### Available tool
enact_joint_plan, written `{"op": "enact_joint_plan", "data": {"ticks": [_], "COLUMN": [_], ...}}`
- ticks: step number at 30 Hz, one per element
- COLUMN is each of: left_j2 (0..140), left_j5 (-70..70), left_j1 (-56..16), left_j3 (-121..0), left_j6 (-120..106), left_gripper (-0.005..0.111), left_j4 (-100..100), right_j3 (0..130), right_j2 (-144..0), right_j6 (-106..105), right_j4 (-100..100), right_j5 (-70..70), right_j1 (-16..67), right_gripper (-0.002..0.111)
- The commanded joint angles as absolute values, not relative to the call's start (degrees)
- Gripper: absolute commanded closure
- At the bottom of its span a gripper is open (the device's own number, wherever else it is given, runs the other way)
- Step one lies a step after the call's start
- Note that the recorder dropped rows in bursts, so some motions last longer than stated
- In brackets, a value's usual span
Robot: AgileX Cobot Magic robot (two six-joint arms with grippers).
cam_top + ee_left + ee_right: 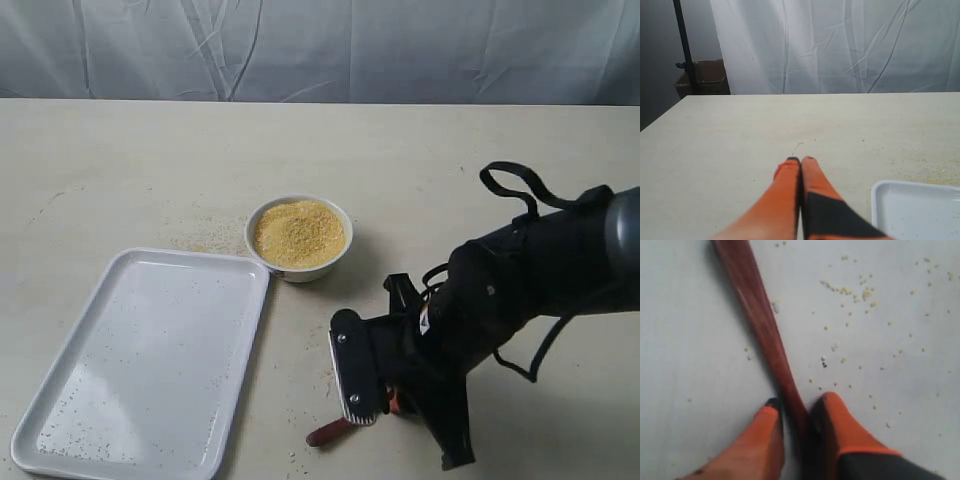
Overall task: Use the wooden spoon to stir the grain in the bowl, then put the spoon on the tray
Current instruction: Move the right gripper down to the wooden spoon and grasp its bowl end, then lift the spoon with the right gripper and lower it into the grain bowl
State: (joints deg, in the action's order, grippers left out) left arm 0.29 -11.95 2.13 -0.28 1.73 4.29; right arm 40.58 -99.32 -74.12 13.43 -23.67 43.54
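Obs: right claw narrow, pinching the wooden spoon handle, flat near the counter front edge. The left claw is closed, empty. Risk: slim handle may pivot or slip on lift, missing the bowl.

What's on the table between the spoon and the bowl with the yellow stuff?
Nothing much! In the exterior view, only bare table lies between the wooden spoon and the bowl.
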Motion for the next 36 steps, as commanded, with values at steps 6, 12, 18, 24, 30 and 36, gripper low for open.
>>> {"op": "enact_joint_plan", "data": {"ticks": [6, 12, 18, 24, 30, 36], "left_j2": [0.00, 0.00, 0.00, 0.00, 0.00, 0.00], "left_j5": [-11.55, -11.55, -11.55, -11.55, -11.55, -11.55], "left_j1": [2.15, 2.15, 2.15, 2.15, 2.15, 2.15], "left_j3": [0.00, 0.00, 0.00, 0.00, 0.00, 0.00], "left_j6": [1.90, 1.90, 1.90, 1.90, 1.90, 1.90], "left_gripper": [0.106, 0.106, 0.106, 0.106, 0.106, 0.106], "left_j4": [4.09, 4.09, 4.09, 4.09, 4.09, 4.09], "right_j3": [40.42, 43.11, 49.33, 54.50, 61.65, 69.03], "right_j2": [-98.83, -91.14, -86.63, -90.20, -97.47, -106.33], "right_j6": [-73.94, -66.61, -52.86, -38.81, -37.45, -37.56], "right_j4": [13.47, 14.92, 19.09, 26.37, 34.55, 33.14], "right_j5": [-23.38, -24.96, -24.16, -18.30, -14.25, -11.37], "right_j1": [43.51, 43.40, 43.31, 42.15, 39.44, 39.44], "right_gripper": [0.108, 0.108, 0.108, 0.108, 0.108, 0.108]}}
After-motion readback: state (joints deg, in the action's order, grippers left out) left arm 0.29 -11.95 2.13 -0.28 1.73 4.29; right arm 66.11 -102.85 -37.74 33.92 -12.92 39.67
